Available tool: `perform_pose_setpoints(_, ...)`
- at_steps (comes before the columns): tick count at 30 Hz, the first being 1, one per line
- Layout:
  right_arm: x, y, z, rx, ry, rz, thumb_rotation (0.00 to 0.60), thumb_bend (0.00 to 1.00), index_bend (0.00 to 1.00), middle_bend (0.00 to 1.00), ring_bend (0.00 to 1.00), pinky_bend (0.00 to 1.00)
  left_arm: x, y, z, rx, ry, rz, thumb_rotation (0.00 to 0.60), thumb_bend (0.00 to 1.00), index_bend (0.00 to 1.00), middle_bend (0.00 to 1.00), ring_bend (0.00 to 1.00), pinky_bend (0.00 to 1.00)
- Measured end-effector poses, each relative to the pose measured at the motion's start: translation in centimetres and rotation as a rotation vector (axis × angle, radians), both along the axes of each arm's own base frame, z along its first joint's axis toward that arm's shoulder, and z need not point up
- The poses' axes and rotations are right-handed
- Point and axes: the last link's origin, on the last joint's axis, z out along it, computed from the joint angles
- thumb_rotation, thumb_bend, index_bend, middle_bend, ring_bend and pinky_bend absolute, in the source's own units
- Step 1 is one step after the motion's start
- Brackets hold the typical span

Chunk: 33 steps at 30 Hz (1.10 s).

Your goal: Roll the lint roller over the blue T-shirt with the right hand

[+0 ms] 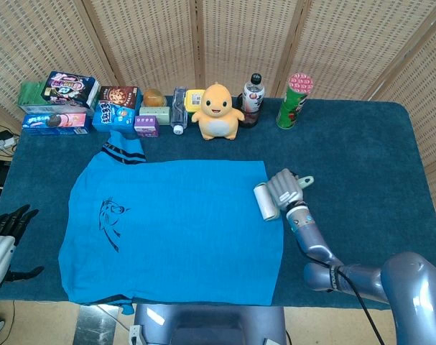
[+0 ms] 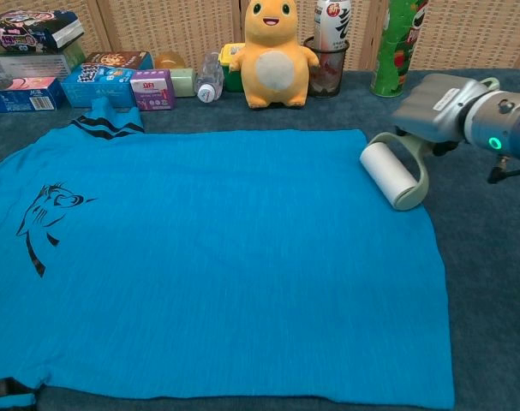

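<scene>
The blue T-shirt (image 1: 174, 230) (image 2: 217, 257) lies flat across the dark blue table, a black print near its left side. My right hand (image 1: 285, 188) (image 2: 441, 103) grips the pale green handle of the lint roller (image 1: 263, 201) (image 2: 390, 173). The white roll rests at the shirt's right edge, partly over the bare cloth of the table. My left hand (image 1: 3, 231) hangs off the table's left edge, fingers spread, holding nothing; only the head view shows it.
Along the table's (image 1: 361, 158) far edge stand snack boxes (image 1: 117, 108), a clear bottle (image 1: 178, 109), a yellow plush toy (image 1: 218, 111) (image 2: 275, 53), a drink bottle (image 1: 252, 97) and a green chip can (image 1: 293, 100). Wicker screens close off the back.
</scene>
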Motion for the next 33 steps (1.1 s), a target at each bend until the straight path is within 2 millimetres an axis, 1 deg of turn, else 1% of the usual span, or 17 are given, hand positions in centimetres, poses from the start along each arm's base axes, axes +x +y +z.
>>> perform_pose_setpoints(2,-0.7,-0.2,0.6,-0.008,0.003,-0.004,0.6,1.0,0.54,0.72,0.68,0.96,0.1,0.0,0.0,-0.001,-0.001,-0.002,0.6,0.11,0.0,0.0,0.0,0.01)
perform_pose_setpoints(5,-1.1,-0.3,1.2,-0.009,-0.014,-0.018,0.6,1.0,0.54,0.72,0.68,0.96,0.1,-0.1,0.0,0.001,-0.003,-0.002,0.6,0.11,0.0,0.0,0.0,0.01)
perform_pose_setpoints(10,-0.8,-0.4,2.2,0.011,-0.106,-0.053,0.6,1.0,0.54,0.72,0.68,0.96,0.1,-0.1,0.1,0.001,-0.005,-0.002,0.6,0.11,0.0,0.0,0.0,0.01)
perform_pose_setpoints(15,-0.6,-1.1,3.5,-0.001,-0.228,-0.091,0.6,1.0,0.54,0.72,0.68,0.96,0.1,-0.2,0.1,-0.006,-0.009,-0.002,0.6,0.11,0.0,0.0,0.0,0.01)
perform_pose_setpoints(18,-1.2,-1.6,4.1,-0.012,-0.303,-0.137,0.6,1.0,0.54,0.72,0.67,0.95,0.1,-0.2,0.1,-0.005,-0.01,-0.003,0.6,0.11,0.0,0.0,0.0,0.01)
perform_pose_setpoints(21,-2.4,-2.4,4.7,-0.036,-0.335,-0.177,0.6,1.0,0.54,0.71,0.66,0.93,0.1,-0.2,0.1,-0.007,-0.012,-0.002,0.6,0.11,0.0,0.0,0.0,0.01)
perform_pose_setpoints(23,-3.5,-2.8,5.1,-0.053,-0.349,-0.204,0.6,1.0,0.51,0.66,0.61,0.86,0.1,-0.3,0.1,-0.008,-0.012,-0.003,0.6,0.11,0.0,0.0,0.0,0.01)
perform_pose_setpoints(24,-3.9,-3.0,5.1,-0.059,-0.354,-0.215,0.6,1.0,0.45,0.58,0.55,0.79,0.1,-0.3,0.1,-0.008,-0.013,-0.003,0.6,0.11,0.0,0.0,0.0,0.01)
perform_pose_setpoints(25,-4.4,-3.1,5.2,-0.063,-0.359,-0.229,0.6,0.99,0.35,0.46,0.45,0.68,0.1,-0.3,0.1,-0.008,-0.013,-0.004,0.6,0.11,0.0,0.0,0.0,0.01)
perform_pose_setpoints(26,-4.8,-3.2,5.3,-0.062,-0.362,-0.241,0.6,0.96,0.28,0.37,0.38,0.6,0.1,-0.3,0.2,-0.008,-0.013,-0.004,0.6,0.11,0.0,0.0,0.0,0.01)
perform_pose_setpoints(27,-5.2,-3.2,5.2,-0.057,-0.365,-0.253,0.6,0.9,0.17,0.24,0.26,0.47,0.1,-0.3,0.2,-0.008,-0.013,-0.004,0.6,0.11,0.0,0.0,0.0,0.01)
perform_pose_setpoints(28,-5.6,-3.1,5.2,-0.043,-0.369,-0.274,0.6,0.8,0.08,0.13,0.16,0.35,0.1,-0.3,0.1,-0.009,-0.013,-0.003,0.6,0.11,0.0,0.0,0.0,0.01)
perform_pose_setpoints(29,-5.9,-3.0,5.1,-0.03,-0.372,-0.291,0.6,0.72,0.05,0.08,0.1,0.29,0.1,-0.3,0.1,-0.01,-0.012,-0.003,0.6,0.11,0.0,0.0,0.0,0.01)
perform_pose_setpoints(30,-6.1,-3.0,5.1,-0.017,-0.375,-0.31,0.6,0.61,0.01,0.03,0.04,0.21,0.1,-0.3,0.1,-0.01,-0.012,-0.003,0.6,0.11,0.0,0.0,0.0,0.01)
perform_pose_setpoints(31,-6.5,-2.9,5.2,-0.001,-0.378,-0.333,0.6,0.5,0.0,0.01,0.01,0.16,0.1,-0.3,0.1,-0.011,-0.011,-0.003,0.6,0.11,0.0,0.0,0.0,0.01)
perform_pose_setpoints(32,-6.7,-2.9,5.3,0.009,-0.379,-0.349,0.6,0.43,0.0,0.0,0.0,0.13,0.1,-0.3,0.1,-0.011,-0.011,-0.004,0.6,0.11,0.0,0.0,0.0,0.01)
perform_pose_setpoints(33,-7.0,-2.9,5.5,0.014,-0.379,-0.362,0.6,0.32,0.0,0.0,0.0,0.11,0.1,-0.3,0.1,-0.012,-0.011,-0.004,0.6,0.11,0.0,0.0,0.0,0.01)
